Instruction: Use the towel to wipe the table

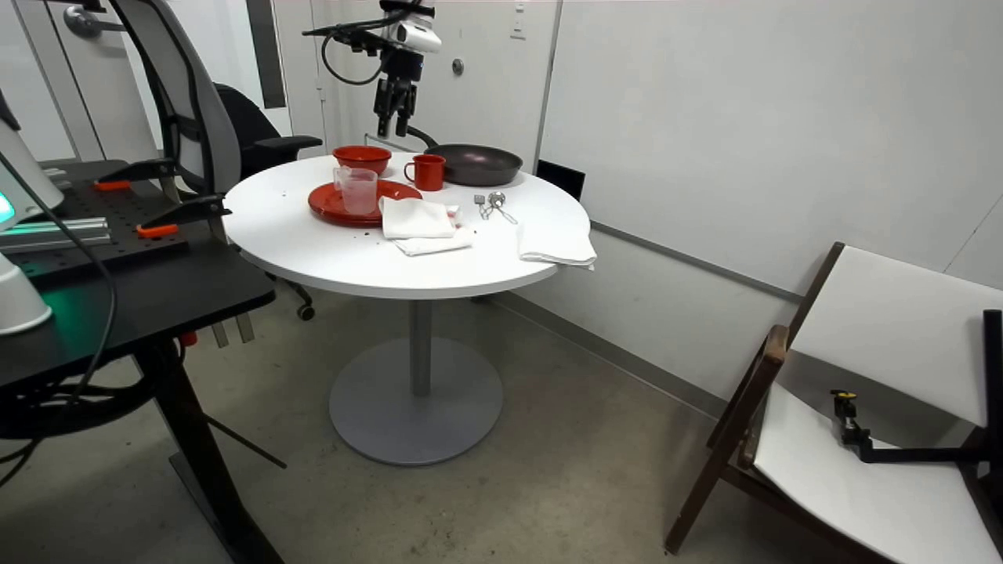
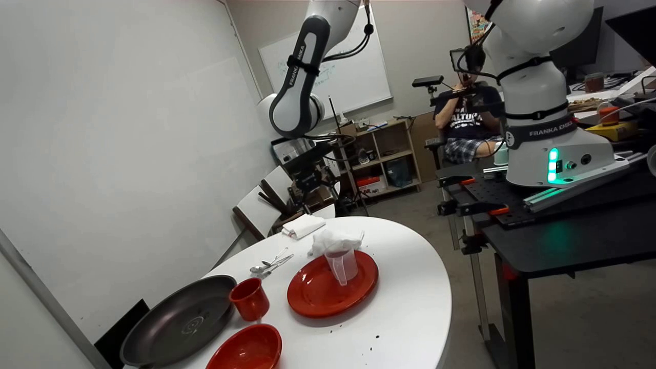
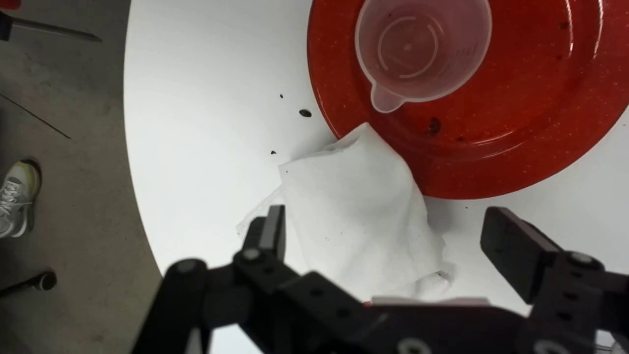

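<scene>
At the left of the round white desk (image 1: 274, 235), in an exterior view, a red plate (image 1: 323, 205) is seen with a translucent cup (image 1: 360, 192) stood upright on it; on the far side of the plate, a red bowl (image 1: 362, 159) is placed. Dark crumbs (image 3: 305, 113) are scattered on the desk beside the plate, and specks are shown on the plate too. The claw (image 1: 392, 130) is held raised over the desk; in the wrist view its fingers (image 3: 513, 250) are spread wide apart, with the loose white towel (image 3: 354, 216) seen below, between them. That towel is laid at the near right of the plate, one corner lapped over the rim. Farther back, a red mug (image 1: 429, 172) is stood upright just beside a dark frying pan (image 1: 478, 166). Small metal utensils (image 1: 497, 199) are grouped right of the loose towel. A flat white towel (image 1: 558, 247) is folded at the right edge of the desk; which towel is meant by the task cannot be told. At the far right, a wood-framed chair (image 1: 878, 501) is set well apart.
</scene>
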Robot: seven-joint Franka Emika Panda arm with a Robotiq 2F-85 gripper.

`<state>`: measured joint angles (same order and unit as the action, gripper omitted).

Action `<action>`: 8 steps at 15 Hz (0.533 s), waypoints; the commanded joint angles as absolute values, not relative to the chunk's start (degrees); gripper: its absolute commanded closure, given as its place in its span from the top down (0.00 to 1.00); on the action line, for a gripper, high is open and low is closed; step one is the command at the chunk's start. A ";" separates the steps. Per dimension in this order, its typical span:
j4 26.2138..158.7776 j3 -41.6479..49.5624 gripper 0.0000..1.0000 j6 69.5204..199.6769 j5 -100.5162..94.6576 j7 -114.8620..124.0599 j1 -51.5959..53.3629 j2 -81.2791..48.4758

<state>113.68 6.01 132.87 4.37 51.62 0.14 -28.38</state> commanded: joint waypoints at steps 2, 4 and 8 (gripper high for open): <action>113.27 6.50 1.00 132.75 4.96 50.50 0.74 -28.62; 113.17 6.45 1.00 132.75 4.97 50.27 0.75 -28.65; 113.91 6.67 1.00 133.45 4.56 50.55 1.08 -27.61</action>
